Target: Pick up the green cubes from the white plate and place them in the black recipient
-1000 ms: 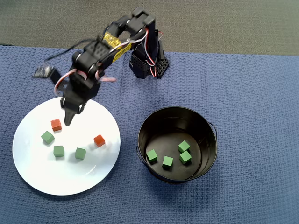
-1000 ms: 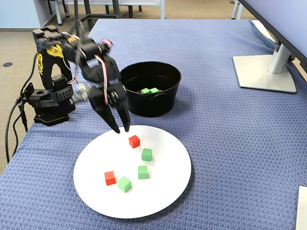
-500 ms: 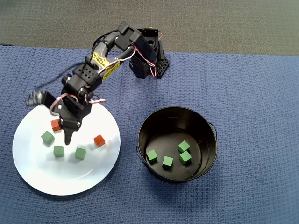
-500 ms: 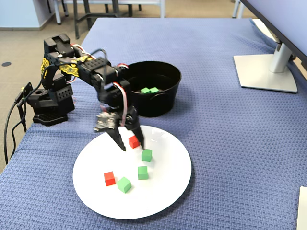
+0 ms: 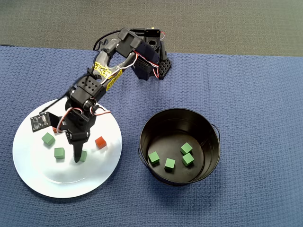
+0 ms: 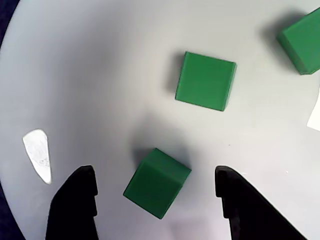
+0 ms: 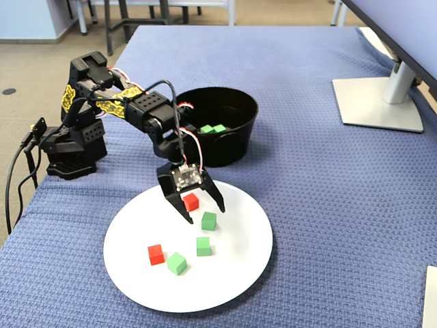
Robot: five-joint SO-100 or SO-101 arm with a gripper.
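Since a second ago I have swung down from the plate's edge and now hang low over the large flat round white plate (image 7: pixel 232 277), with my black two-finger gripper (image 6: pixel 156 200) straddling one of the small matte green cubes (image 6: pixel 157 183). My fingers (image 6: pixel 75 200) are partly open, one on each side of that cube, and neither touches it in the wrist view. A second green cube (image 6: pixel 205 80) lies just beyond it on the plate, and a third (image 6: pixel 302 41) shows at the upper right edge of that view. In the overhead view the plate also carries a small red-orange cube (image 5: pixel 100 141) just right of my wrist; the fixed view shows a second red-orange cube (image 7: pixel 156 253) nearer the camera. The round glossy black metal bucket (image 5: pixel 208 124) stands apart from the plate on the blue woven surface (image 7: pixel 328 178), to the right in the overhead view, with four green cubes (image 5: pixel 169 164) resting on its flat bottom.
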